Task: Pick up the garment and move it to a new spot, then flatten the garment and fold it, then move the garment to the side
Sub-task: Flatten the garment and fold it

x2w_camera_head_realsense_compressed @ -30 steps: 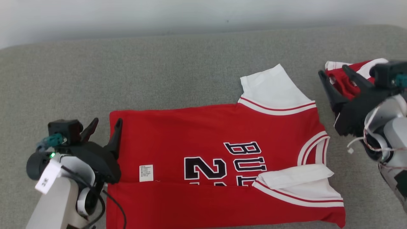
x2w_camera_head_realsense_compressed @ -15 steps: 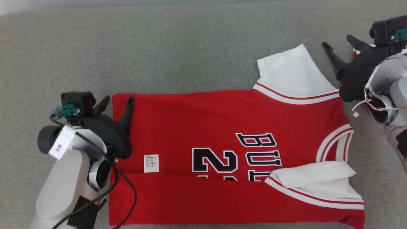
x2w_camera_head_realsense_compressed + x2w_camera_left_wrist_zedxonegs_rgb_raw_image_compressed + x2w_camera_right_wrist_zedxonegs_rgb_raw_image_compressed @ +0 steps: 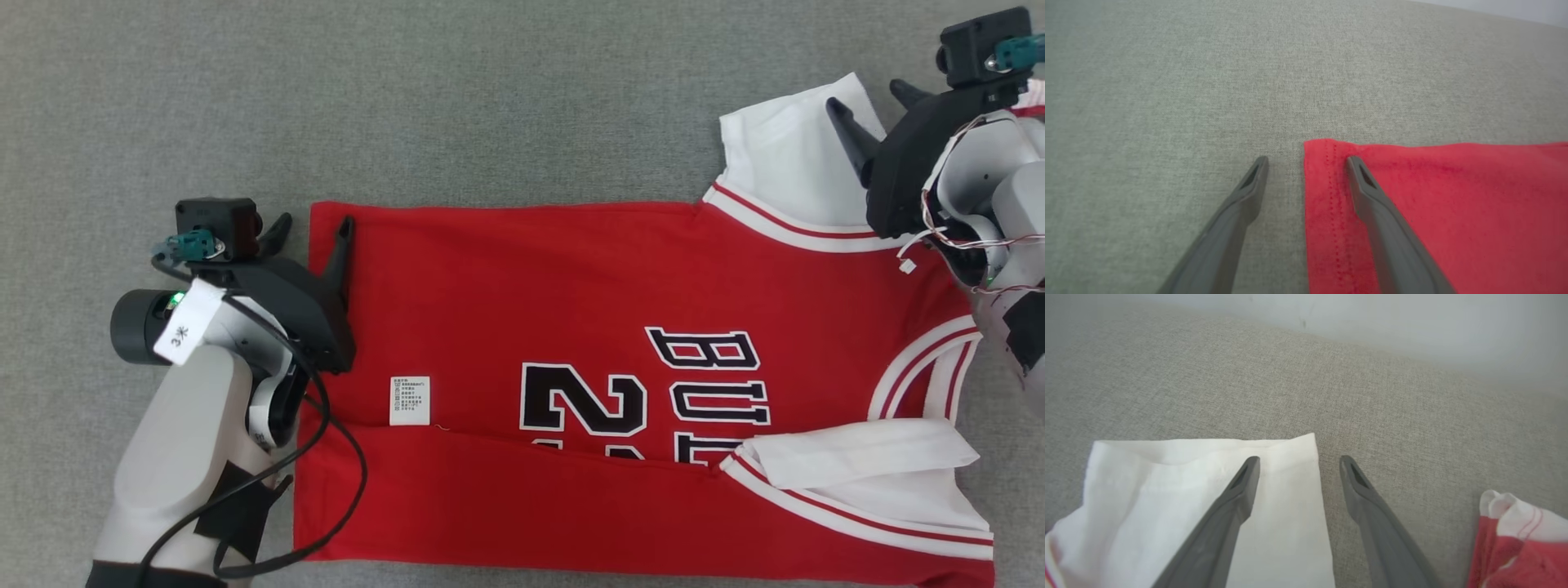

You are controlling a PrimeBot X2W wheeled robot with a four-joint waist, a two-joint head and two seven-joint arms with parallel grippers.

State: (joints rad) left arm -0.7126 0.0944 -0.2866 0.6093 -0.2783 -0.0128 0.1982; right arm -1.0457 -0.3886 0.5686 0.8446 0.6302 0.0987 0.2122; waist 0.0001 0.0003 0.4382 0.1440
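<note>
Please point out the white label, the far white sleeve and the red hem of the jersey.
label (image 3: 409, 401), head view, middle of the white tag.
sleeve (image 3: 1147, 490), right wrist view, bare white cloth below its far edge.
hem (image 3: 1327, 204), left wrist view, stitched red strip near the corner.

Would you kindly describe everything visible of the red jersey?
The red jersey lies flat on the grey fabric surface, with white sleeves with red-striped trim, black lettering and a small white care label. Its near edge is folded over the print. The open left end effector straddles the hem corner; the open right end effector straddles the far sleeve.
</note>
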